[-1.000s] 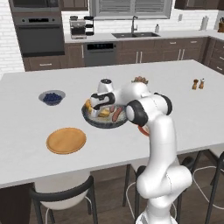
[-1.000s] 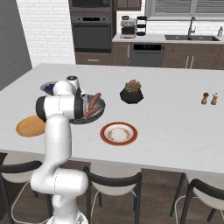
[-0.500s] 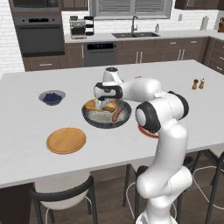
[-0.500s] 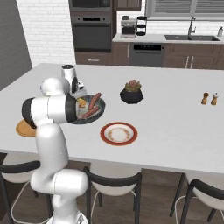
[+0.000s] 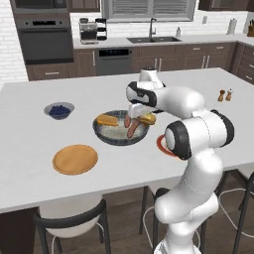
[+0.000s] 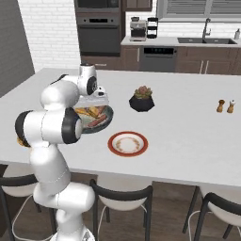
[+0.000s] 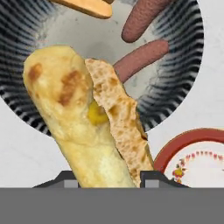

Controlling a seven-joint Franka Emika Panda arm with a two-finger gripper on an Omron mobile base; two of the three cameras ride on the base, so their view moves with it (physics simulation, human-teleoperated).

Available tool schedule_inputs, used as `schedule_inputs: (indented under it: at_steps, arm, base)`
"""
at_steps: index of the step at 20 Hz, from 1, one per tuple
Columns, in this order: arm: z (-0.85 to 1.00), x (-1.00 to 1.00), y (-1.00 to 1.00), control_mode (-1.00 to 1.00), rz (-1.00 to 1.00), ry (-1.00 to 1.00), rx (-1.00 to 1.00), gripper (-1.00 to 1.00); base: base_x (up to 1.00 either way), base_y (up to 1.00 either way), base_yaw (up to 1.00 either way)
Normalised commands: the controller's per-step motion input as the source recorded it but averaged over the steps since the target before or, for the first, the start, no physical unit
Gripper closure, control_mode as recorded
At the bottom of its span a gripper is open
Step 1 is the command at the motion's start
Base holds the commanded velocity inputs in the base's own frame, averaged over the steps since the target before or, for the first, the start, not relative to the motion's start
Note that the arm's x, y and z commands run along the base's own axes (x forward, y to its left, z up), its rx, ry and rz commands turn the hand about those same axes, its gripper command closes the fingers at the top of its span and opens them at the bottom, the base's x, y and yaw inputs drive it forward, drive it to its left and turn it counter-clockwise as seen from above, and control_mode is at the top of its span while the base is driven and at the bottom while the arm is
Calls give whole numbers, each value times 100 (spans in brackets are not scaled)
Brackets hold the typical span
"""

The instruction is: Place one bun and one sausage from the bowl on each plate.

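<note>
My gripper [image 7: 107, 181] is shut on a golden bun [image 7: 83, 118], which stands between the two fingertips [image 7: 65, 179] over the rim of the dark grey bowl [image 7: 183, 87]. In the bowl lie two sausages [image 7: 140, 57] and another bun [image 7: 85, 6]. From the left base view the gripper [image 5: 137, 112] hangs over the bowl [image 5: 101, 134], with the held bun [image 5: 148, 119] at its right side. The orange wooden plate [image 5: 75, 158] lies in front of the bowl to the left. The red-rimmed plate [image 6: 127, 143] lies to the bowl's right and is bare.
A small grey bowl of blueberries [image 5: 59, 110] sits left of the big bowl. A potted plant [image 6: 142, 99] stands behind the red-rimmed plate, and salt and pepper shakers [image 6: 226, 106] stand at the far right. Stools line the island's front edge.
The arm has moved up and slightly right toward the bowl's right rim, and the jaws have closed on the bun. Plates and bowl have stayed where they were.
</note>
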Motion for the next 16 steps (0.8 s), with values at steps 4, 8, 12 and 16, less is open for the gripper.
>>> schedule_inputs:
  at_steps: [4, 8, 12, 16]
  arm:
    - [-10, -92, -100, -100, -27, 0, 0, 100]
    - [-63, -67, -100, -100, -27, 0, 0, 100]
    - [-52, -15, -100, -100, -20, 1, 2, 100]
    - [-3, 29, -97, -100, -2, 3, 7, 100]
  base:
    - [0, 0, 0]
    - [0, 0, 0]
    - [0, 0, 0]
    - [0, 0, 0]
